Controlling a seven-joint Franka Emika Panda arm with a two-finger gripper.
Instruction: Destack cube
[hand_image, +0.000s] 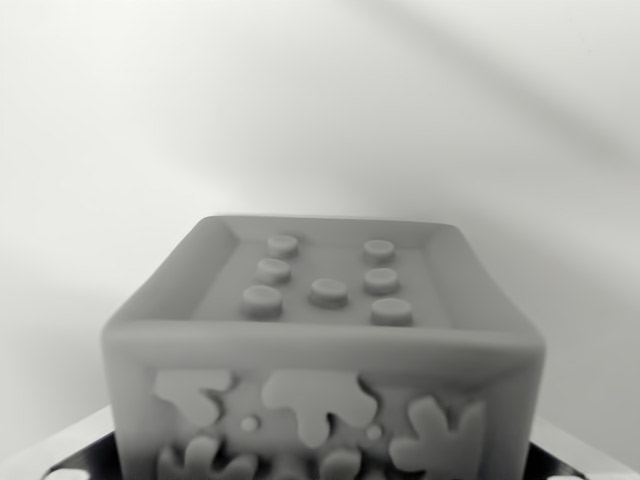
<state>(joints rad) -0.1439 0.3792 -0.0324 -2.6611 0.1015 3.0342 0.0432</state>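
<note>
A grey cube (325, 340) fills the lower half of the wrist view, very close to the camera. Its top face is recessed and carries several round studs. Raised blob shapes cover its near side face. Beside the cube, dark shapes with pale edges (60, 460) show at the lower corners; these are the fingers of my gripper. Both fingers of my gripper appear only partly in the picture.
A plain pale background (320, 100) with soft shadows lies behind the cube.
</note>
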